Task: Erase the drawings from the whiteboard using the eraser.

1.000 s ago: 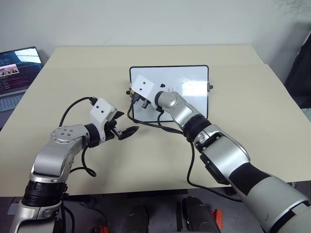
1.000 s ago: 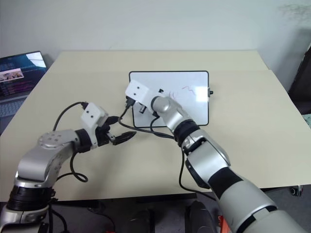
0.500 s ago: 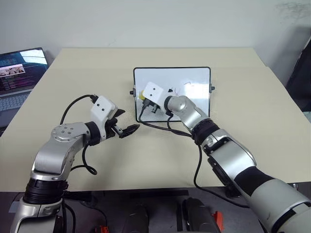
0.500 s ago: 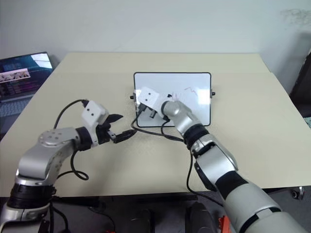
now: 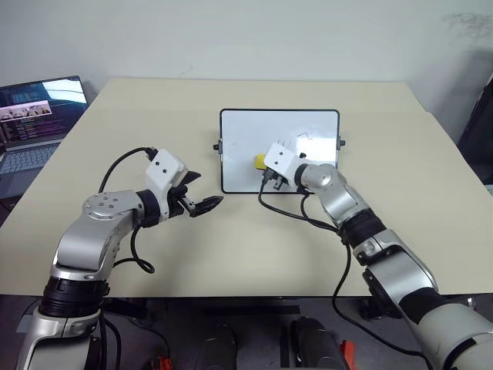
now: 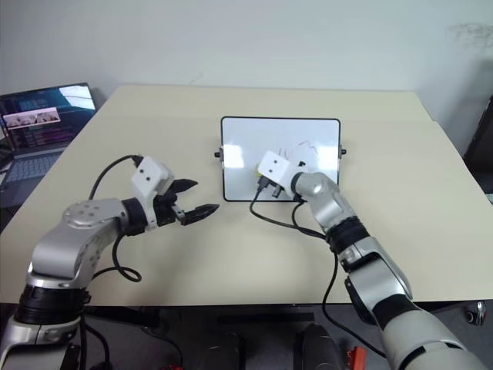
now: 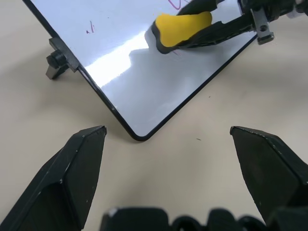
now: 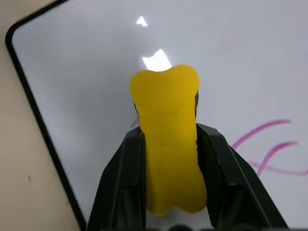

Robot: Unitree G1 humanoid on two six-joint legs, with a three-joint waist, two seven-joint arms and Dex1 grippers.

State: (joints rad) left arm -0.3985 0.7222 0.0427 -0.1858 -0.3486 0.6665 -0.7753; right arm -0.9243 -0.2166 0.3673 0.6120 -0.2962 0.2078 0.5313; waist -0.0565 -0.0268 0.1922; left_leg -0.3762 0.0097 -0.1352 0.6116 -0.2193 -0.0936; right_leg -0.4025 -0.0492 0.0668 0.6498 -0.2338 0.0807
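The right gripper [image 8: 168, 159], clamped on the yellow eraser [image 8: 168, 139] over the whiteboard [image 5: 239, 173], may push the unbraced board aside, missing the red drawings [image 8: 269, 149], since the left gripper [image 7: 168, 144] gapes empty beside it.

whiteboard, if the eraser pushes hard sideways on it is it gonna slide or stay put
The whiteboard probably slides rather than stays: it looks thin and light, lying flat on the smooth table, with nothing pinning it. The left gripper hangs open beside it, apart from its frame. The glossy face should let the eraser glide, which eases the sideways drag.
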